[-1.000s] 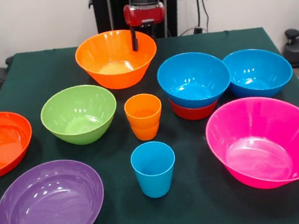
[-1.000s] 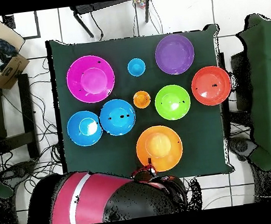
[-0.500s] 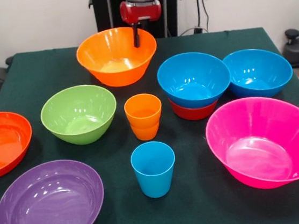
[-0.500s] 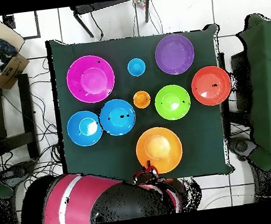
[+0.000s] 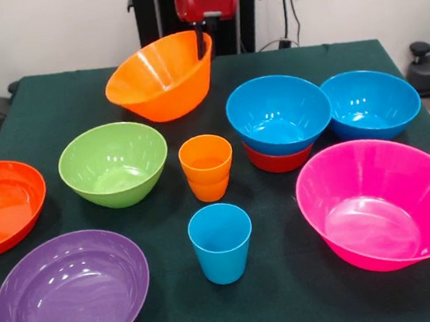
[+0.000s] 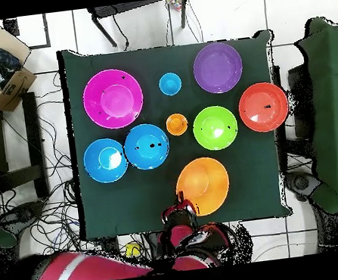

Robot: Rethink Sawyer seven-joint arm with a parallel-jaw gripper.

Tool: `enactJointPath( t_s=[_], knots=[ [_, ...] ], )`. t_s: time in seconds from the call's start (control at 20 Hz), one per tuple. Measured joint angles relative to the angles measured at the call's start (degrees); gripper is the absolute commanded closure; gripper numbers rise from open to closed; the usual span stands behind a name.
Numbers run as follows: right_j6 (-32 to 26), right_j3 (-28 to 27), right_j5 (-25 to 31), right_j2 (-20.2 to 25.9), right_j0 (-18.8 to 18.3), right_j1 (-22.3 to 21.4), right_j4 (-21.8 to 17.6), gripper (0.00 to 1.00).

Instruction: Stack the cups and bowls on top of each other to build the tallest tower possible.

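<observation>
My gripper (image 5: 202, 44) is shut on the far rim of the orange bowl (image 5: 160, 78) and holds it lifted and tilted at the table's far side; it also shows in the overhead view (image 6: 202, 185) by the gripper (image 6: 181, 204). Two nested orange cups (image 5: 206, 166) stand mid-table, with the light blue cup (image 5: 221, 242) in front of them. A blue bowl (image 5: 278, 113) sits in a red-orange bowl (image 5: 277, 162). Another blue bowl (image 5: 371, 103), the lime green bowl (image 5: 113, 163), the pink bowl (image 5: 383, 204), the purple bowl (image 5: 71, 294) and a red-orange bowl (image 5: 2, 204) stand singly.
The dark green table (image 5: 60, 101) carries everything. The robot's pedestal (image 5: 159, 12) stands behind the orange bowl. A cardboard box (image 6: 3, 82) and cables lie on the floor beside the table in the overhead view.
The gripper has risen, lifting the orange bowl's far rim. The bowl has gone from flat on the table to tilted. Everything else is unmoved.
</observation>
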Motion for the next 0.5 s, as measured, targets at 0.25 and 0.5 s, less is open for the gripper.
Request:
enactJointPath(
  t_s=[0.25,0.5],
  knots=[
    [0.00,1.46,12.31,2.39,-0.18,-12.05,-1.45,1.00],
    [0.01,2.04,25.85,4.12,0.99,-23.06,-1.40,1.00]
  ],
)
